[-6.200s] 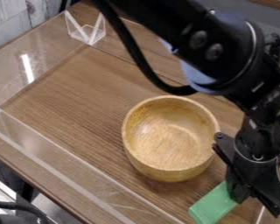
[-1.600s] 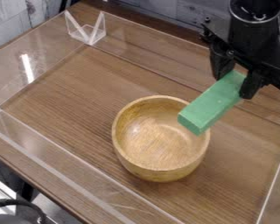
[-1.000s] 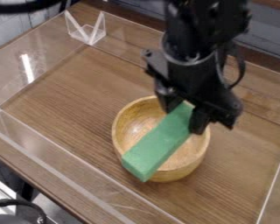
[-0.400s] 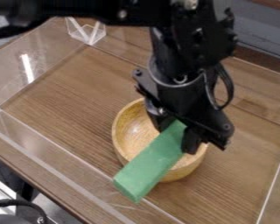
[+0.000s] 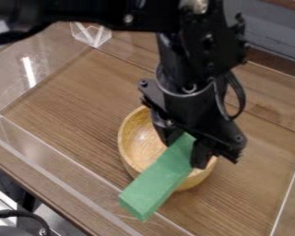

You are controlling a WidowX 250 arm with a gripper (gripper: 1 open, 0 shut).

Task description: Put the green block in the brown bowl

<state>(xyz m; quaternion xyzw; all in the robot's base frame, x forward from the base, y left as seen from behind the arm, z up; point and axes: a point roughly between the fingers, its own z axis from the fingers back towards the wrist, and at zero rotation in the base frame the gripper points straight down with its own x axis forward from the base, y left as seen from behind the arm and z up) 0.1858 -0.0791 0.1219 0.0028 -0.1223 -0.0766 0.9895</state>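
Note:
The green block [image 5: 159, 182] is a long flat bar, tilted, its lower end hanging past the near rim of the brown bowl [image 5: 137, 140]. My gripper [image 5: 199, 147] is shut on the block's upper end, pointing steeply down over the bowl's near right side. The black arm hides most of the bowl's inside and right rim. Only the bowl's left rim and part of its front wall show.
The bowl stands on a wooden table [image 5: 76, 92] ringed by a clear plastic wall [image 5: 27, 138]. A small clear triangular stand [image 5: 91, 32] sits at the back left. The table's near edge lies just below the block's lower end.
Since one second ago the arm has drawn slightly toward the near edge, and the block's lower end now sticks out further past the bowl's front rim.

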